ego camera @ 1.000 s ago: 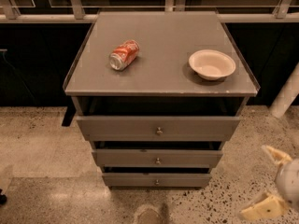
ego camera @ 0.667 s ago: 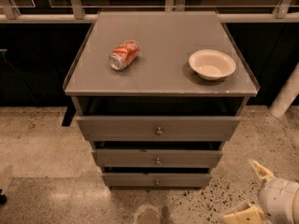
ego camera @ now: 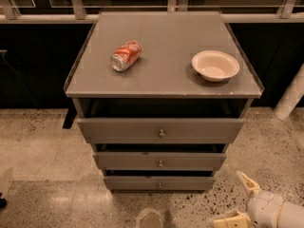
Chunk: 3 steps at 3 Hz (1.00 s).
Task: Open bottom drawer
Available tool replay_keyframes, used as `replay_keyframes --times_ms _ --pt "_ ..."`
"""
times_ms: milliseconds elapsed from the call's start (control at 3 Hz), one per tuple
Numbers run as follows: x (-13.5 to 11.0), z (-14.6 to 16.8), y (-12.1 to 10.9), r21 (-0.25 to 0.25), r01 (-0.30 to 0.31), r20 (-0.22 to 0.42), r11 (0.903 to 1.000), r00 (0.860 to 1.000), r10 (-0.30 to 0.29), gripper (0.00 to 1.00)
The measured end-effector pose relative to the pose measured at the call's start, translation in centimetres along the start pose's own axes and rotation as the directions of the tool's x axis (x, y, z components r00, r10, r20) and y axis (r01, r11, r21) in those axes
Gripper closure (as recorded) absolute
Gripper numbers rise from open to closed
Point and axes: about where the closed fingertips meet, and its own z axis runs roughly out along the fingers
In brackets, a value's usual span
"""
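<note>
Gripper point(ego camera: 229, 199) | jaws spread | right of bottom drawer point(ego camera: 159, 183) front edge, floor point(ego camera: 47, 151) between

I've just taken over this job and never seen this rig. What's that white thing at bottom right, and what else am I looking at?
One camera looks down at a grey cabinet from its front. The white thing is the robot's gripper. Its two fingers are spread open and hold nothing. It sits low to the right of the bottom drawer, apart from its knob. On the cabinet top lie a soda can on its side and an empty bowl.
</note>
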Motion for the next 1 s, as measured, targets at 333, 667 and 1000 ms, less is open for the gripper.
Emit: replay_keyframes --times_ms 333,667,1000 --pt "0.0 0.0 0.0 0.000 0.000 0.000 1.0000 1.000 0.000 0.00" --pt "3.0 1.0 0.4 0.001 -0.077 0.037 0.9970 0.996 0.077 0.00" --pt "8.6 3.9 0.2 0.005 -0.196 0.080 0.9806 0.978 0.195 0.00"
